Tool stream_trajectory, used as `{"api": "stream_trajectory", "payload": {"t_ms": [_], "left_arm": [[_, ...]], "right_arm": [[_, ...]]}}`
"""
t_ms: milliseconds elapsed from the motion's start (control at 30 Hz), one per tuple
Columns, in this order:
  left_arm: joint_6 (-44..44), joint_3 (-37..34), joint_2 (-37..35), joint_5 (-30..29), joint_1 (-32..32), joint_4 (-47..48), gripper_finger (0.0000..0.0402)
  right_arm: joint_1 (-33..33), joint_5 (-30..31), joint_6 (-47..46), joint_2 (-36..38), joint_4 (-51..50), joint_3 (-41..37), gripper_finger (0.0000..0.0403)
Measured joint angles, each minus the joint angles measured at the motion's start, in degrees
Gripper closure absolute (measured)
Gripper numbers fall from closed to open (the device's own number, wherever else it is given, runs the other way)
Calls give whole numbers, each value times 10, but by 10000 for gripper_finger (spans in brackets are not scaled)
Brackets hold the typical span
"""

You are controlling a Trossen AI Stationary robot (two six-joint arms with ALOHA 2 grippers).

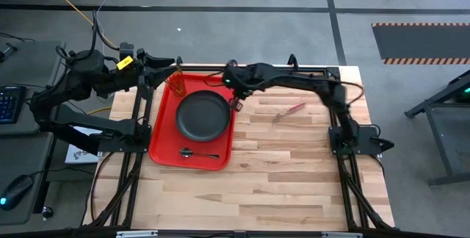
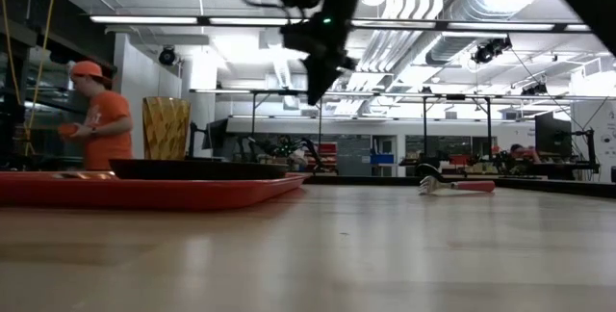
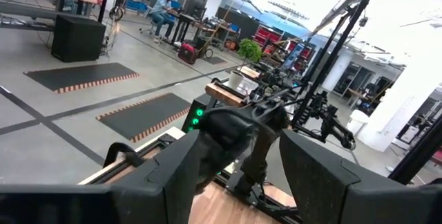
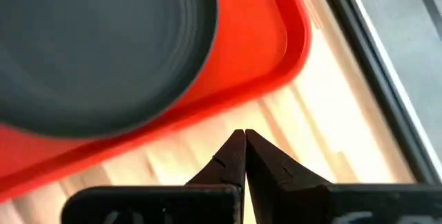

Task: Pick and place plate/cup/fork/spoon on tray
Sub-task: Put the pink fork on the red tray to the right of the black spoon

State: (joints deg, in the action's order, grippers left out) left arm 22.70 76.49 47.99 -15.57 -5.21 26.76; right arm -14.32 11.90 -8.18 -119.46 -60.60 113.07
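The red tray (image 1: pixel 166 154) lies on the left part of the table. The dark plate (image 1: pixel 202 115) rests flat in its middle. The amber cup (image 1: pixel 176 84) stands upright in the tray's far left corner. The dark spoon (image 1: pixel 198 153) lies in the tray near its front edge. The reddish fork (image 1: pixel 288 111) lies on the bare table right of the tray. My right gripper (image 4: pixel 243 135) is shut and empty. It hangs above the wood just right of the tray's far right corner (image 4: pixel 293 41) and also shows in the high view (image 1: pixel 236 103). My left gripper (image 3: pixel 238 182) is open and empty, held up beyond the tray's far left corner (image 1: pixel 167 65).
The wood right of and in front of the tray is bare except for the fork. The table's far edge rail (image 4: pixel 376 51) runs close behind my right gripper. A person in orange (image 2: pixel 96 119) stands in the room beyond the table.
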Motion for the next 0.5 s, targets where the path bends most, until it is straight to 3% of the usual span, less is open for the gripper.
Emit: {"api": "stream_trajectory", "payload": {"t_ms": [267,400,500], "left_arm": [[-7,0,0,0,0,0,213],[-7,0,0,0,0,0,213],[-7,0,0,0,0,0,213]], "right_arm": [[-6,-35,-106,292,148,-417,403],[-41,-70,-171,406,113,-520,398],[-92,-104,-161,445,72,-554,372]]}}
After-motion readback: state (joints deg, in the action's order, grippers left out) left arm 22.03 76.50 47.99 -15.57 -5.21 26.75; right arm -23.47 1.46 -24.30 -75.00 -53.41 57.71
